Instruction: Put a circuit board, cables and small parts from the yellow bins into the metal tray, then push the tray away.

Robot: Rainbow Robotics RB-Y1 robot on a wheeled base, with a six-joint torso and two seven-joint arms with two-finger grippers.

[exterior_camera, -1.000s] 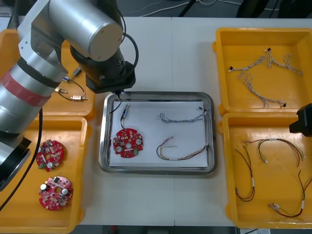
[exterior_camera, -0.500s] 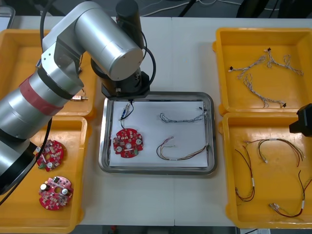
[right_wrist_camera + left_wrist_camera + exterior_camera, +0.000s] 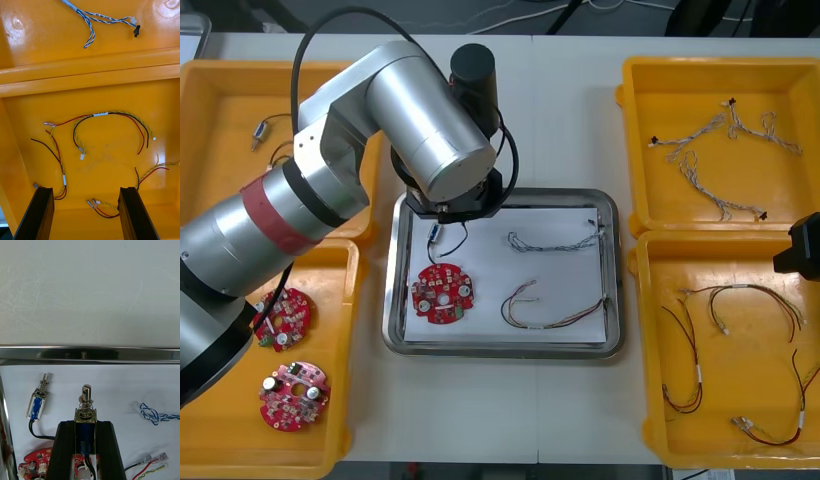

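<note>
Pale, near-white desk (image 3: 560,110). Four yellow bins (image 3: 725,70) along its left and right edges. The metal tray (image 3: 392,310) has a shiny silver rim and a white inside.

The circuit boards are red: one in the tray (image 3: 443,293), two in the bin at the desk's near left corner.

Tray cables: a blue and white cable (image 3: 552,245), twisted, and a red and yellow cable (image 3: 552,323).

Silver left arm (image 3: 330,190) with a red band. The left gripper (image 3: 85,423) has black fingers. The small metal part (image 3: 86,401) between them is silver with a blue body. The second small metal part (image 3: 37,405) is coloured the same and has a black lead.

The right gripper (image 3: 84,195) is black. The bin cables (image 3: 123,114) past it are red, black and twisted yellow.
</note>
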